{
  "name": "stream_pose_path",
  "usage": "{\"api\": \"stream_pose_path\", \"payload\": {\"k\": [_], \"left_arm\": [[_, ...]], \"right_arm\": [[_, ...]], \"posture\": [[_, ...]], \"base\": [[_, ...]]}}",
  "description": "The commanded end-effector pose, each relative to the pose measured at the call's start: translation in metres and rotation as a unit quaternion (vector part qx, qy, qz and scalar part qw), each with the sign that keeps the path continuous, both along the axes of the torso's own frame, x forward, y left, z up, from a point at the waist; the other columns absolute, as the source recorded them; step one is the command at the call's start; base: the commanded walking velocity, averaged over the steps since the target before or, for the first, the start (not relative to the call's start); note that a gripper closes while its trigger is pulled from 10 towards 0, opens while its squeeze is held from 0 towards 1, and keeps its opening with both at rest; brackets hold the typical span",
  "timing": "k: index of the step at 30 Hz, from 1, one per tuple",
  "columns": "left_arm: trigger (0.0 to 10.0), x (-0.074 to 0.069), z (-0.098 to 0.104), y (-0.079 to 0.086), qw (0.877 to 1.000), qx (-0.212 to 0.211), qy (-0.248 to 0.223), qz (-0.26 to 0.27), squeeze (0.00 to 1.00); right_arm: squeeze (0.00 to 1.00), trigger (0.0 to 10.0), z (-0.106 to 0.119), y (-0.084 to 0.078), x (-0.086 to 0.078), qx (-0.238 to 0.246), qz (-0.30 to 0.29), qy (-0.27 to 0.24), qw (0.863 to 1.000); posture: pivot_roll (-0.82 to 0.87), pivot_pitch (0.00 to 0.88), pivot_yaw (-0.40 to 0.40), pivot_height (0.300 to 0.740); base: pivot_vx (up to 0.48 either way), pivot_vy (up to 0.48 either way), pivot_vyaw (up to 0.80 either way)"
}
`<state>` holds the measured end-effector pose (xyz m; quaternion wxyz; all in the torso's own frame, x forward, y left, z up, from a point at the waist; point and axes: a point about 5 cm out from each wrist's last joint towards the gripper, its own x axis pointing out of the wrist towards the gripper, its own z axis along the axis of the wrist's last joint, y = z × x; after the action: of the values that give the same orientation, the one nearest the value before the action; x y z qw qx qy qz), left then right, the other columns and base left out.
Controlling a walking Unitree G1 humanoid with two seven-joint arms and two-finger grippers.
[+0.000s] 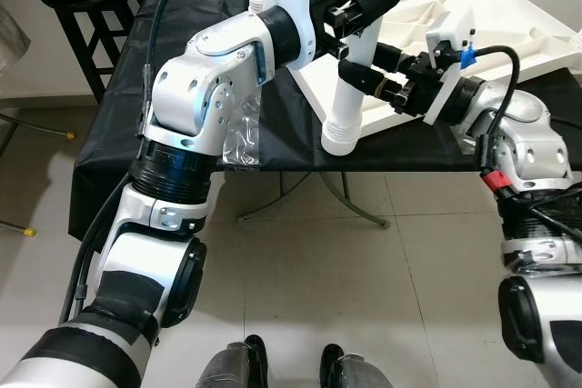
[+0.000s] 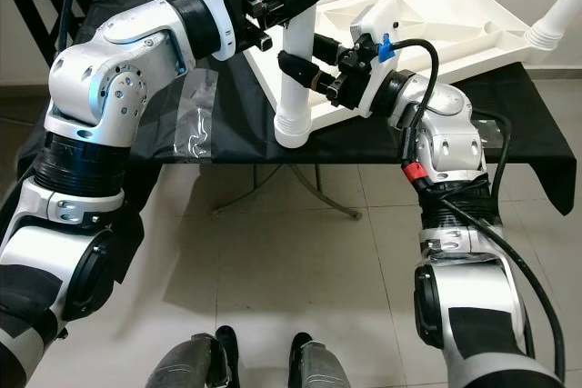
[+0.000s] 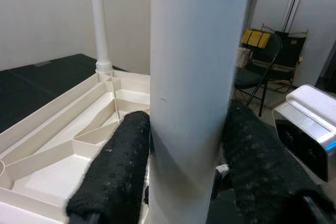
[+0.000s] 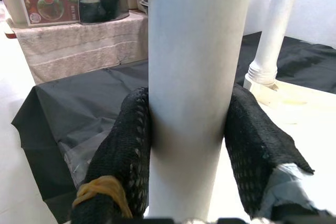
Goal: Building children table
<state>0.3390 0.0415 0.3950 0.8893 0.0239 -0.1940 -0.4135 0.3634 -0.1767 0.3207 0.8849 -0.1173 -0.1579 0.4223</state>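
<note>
Both grippers clamp the same white table leg (image 1: 356, 61). Left gripper (image 3: 184, 171) has its 2 black fingers (image 3: 113, 169) pressed flat against opposite sides of the tube, closed down to the leg's width. Right gripper (image 4: 191, 156) does the same lower on the leg, toward the flared collar end, pads (image 4: 123, 145) hard against it.

Leg is a stiff, smooth plastic tube; probably light and hollow, slick under the padded fingers, so it could twist or slip if turned hard. Best hold is on the straight shaft, clear of the collar, as both grippers have it.

Leg stands roughly upright at the near corner of the upturned white tabletop (image 2: 436, 6), its collar end just inside the near edge of the black-covered work table (image 1: 118, 134). Tabletop lies ribbed underside up, inside that edge. Another leg (image 3: 100, 24) already stands in a far corner socket. Clear tape is stuck on the black cover near the left arm.
</note>
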Motion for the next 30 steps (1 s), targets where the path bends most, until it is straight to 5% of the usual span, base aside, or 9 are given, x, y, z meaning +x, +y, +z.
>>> {"api": "stream_pose_path", "payload": {"k": [1,11,17,20,22,25,30], "left_arm": [[10.0,-0.002,0.001,-0.004,1.0,0.005,-0.002,-0.011,1.0],[10.0,-0.002,0.004,0.001,1.0,-0.011,-0.003,0.007,1.0],[10.0,0.002,0.004,0.007,1.0,-0.021,0.005,0.021,1.0],[10.0,0.002,0.003,0.007,1.0,-0.021,0.005,0.021,1.0],[10.0,0.003,0.001,0.007,0.999,-0.019,0.013,0.022,1.0],[10.0,0.004,-0.001,0.007,0.999,-0.018,0.017,0.023,1.0],[10.0,0.006,-0.002,0.008,0.999,-0.017,0.021,0.03,1.0]], "right_arm": [[0.0,0.0,0.004,0.002,-0.001,0.003,-0.002,-0.016,1.0],[0.0,0.0,-0.011,0.014,0.001,0.041,-0.073,-0.006,0.996],[0.0,0.0,-0.054,0.041,-0.007,0.095,-0.244,0.035,0.964],[0.0,0.0,-0.057,0.042,-0.009,0.098,-0.257,0.038,0.961],[0.0,0.0,-0.076,0.061,-0.012,0.117,-0.319,0.075,0.938],[0.0,0.0,-0.084,0.068,-0.015,0.124,-0.347,0.09,0.925],[0.0,0.0,-0.074,0.077,-0.013,0.131,-0.364,0.087,0.918]], "posture": [[0.06,0.263,0.021,0.74],[0.05,0.265,0.012,0.74],[0.05,0.266,0.013,0.74],[0.05,0.265,0.011,0.74],[0.05,0.256,0.01,0.74],[0.05,0.256,0.01,0.74],[0.05,0.245,-0.001,0.74]], "base": [[0.0,0.0,0.0],[0.0,0.0,0.0],[0.0,0.0,0.0],[0.0,0.0,0.0],[0.0,0.0,0.0],[0.0,0.0,0.0],[0.0,0.0,0.0]]}}
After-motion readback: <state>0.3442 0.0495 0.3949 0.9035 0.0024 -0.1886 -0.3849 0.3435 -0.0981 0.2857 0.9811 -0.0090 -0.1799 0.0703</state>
